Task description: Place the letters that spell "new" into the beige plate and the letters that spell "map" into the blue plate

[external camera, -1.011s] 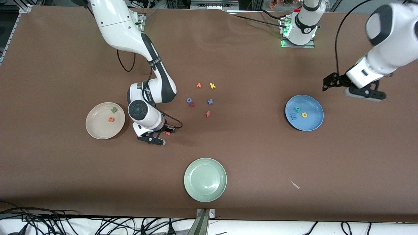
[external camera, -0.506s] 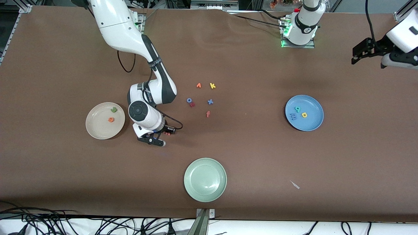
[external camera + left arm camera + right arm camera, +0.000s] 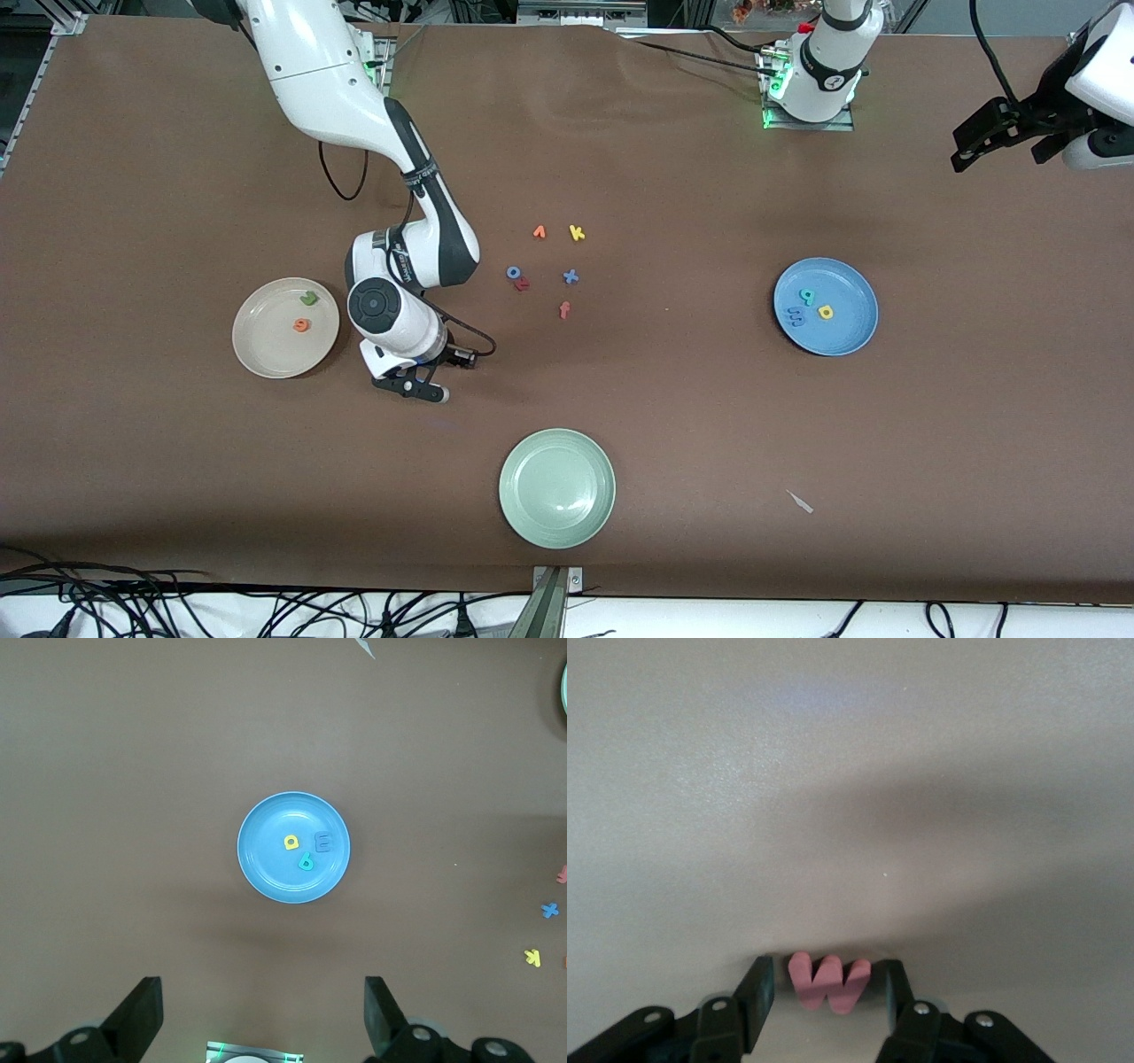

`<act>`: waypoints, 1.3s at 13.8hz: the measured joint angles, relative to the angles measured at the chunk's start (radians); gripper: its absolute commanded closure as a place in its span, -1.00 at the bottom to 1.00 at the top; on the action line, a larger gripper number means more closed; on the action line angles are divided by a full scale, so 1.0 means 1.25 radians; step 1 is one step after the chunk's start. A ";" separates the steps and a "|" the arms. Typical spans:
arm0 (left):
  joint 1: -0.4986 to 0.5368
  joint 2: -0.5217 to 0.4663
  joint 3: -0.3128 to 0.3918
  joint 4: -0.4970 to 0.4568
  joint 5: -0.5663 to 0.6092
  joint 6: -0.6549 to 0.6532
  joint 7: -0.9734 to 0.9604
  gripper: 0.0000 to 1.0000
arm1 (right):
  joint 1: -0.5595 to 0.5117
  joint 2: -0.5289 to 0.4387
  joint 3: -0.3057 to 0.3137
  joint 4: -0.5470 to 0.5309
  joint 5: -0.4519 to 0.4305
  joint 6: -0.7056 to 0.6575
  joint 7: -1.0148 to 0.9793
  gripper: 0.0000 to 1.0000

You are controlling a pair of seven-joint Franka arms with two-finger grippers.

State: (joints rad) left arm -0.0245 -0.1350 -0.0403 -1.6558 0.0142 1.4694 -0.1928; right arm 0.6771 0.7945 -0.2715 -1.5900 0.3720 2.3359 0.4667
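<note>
The right gripper (image 3: 423, 379), left of centre in the front view, sits between the beige plate (image 3: 262, 354) and bare table, jaws part open around the salmon w (image 3: 829, 981), which only the right wrist view shows. The left gripper (image 3: 263, 1020), jaws apart, waits at upper right; its wrist view shows the blue plate (image 3: 266, 877) holding three letters.

Pale green plate (image 3: 556, 487) nearest the camera; spare letters (image 3: 549, 266) mid-table.
</note>
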 measured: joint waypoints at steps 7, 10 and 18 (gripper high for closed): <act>0.000 0.069 0.010 0.086 -0.010 -0.018 0.002 -1.00 | -0.005 0.001 -0.002 0.005 0.016 0.000 0.000 0.30; 0.000 0.075 0.012 0.094 -0.011 -0.024 0.019 -1.00 | -0.005 0.002 -0.002 0.007 0.016 0.000 0.000 0.37; 0.000 0.077 0.011 0.094 -0.011 -0.033 0.023 -1.00 | -0.025 -0.005 -0.033 0.050 0.016 -0.133 -0.105 0.39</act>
State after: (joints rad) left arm -0.0242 -0.0386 -0.0263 -1.5389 -0.0001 1.4283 -0.1643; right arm 0.6455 0.7888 -0.3125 -1.5277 0.3926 2.1702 0.3354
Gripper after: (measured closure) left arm 0.000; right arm 0.604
